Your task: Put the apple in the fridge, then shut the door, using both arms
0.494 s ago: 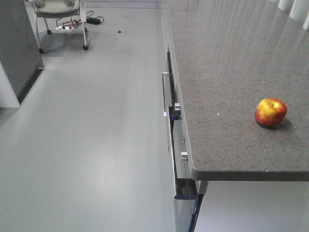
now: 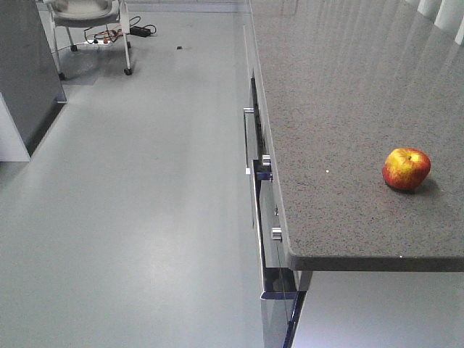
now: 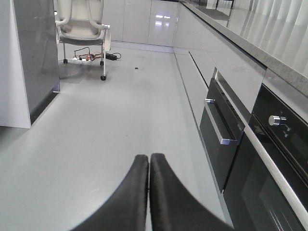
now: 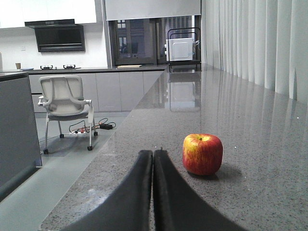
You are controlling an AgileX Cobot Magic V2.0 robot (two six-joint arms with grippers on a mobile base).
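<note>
Your right tool (image 4: 153, 153) has its two black fingers pressed flat together, tip to tip, with nothing between them. It hangs low over the speckled grey tabletop (image 4: 269, 202). The apple (image 4: 202, 154) sits just ahead of it and slightly to its right. It stands upright on the stone with its stem dimple up, clear of the fingers. In the front-facing view, the apple rests near the tabletop's near end and well in from the long edge above the cabinets.

Your left tool (image 3: 148, 157) is closed the same way and holds nothing. It points down the aisle above the pale grey floor (image 3: 120, 120). To its right runs the cabinet front, with a black built-in oven (image 3: 219, 139), its silver bar handle and a round knob. Across the aisle on the left stands a counter-high dark grey unit of which you see only part. At the far end, a white mesh office chair (image 3: 79, 24) stands on the floor, with loose cables (image 3: 89, 57) on the floor beside it.
</note>
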